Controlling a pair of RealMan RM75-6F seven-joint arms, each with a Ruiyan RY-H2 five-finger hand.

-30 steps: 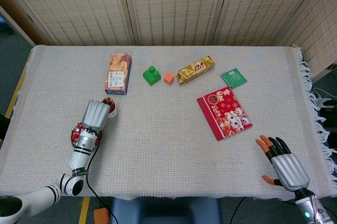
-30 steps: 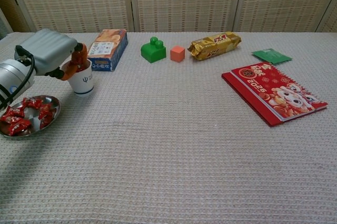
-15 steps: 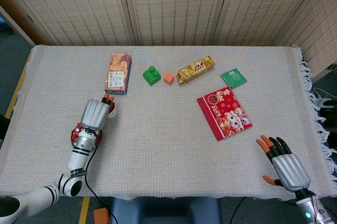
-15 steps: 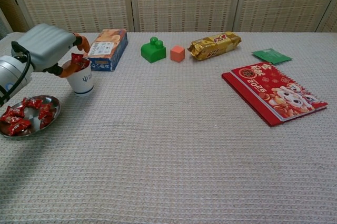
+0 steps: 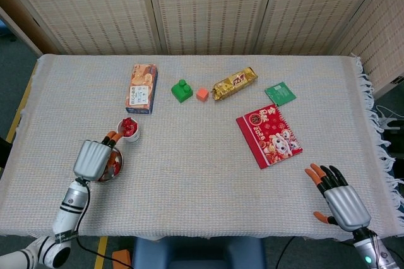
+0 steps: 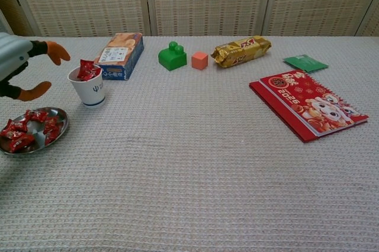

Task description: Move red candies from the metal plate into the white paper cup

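Several red candies [image 6: 28, 129] sit in the metal plate [image 6: 58, 135], one more pokes out of the white paper cup [image 6: 88, 91] just beside it. Left hand [image 5: 92, 158] hovers over the plate, fingers apart, holding nothing. Right hand [image 5: 339, 197] hovers spread at the table's near right edge.

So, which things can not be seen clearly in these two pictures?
- Round metal plate: head view, mostly hidden under the left hand.
- Left hand: chest view, cut by the left edge.
- Right hand: outside the chest view.
- White paper cup: candy count inside hidden by its wall.
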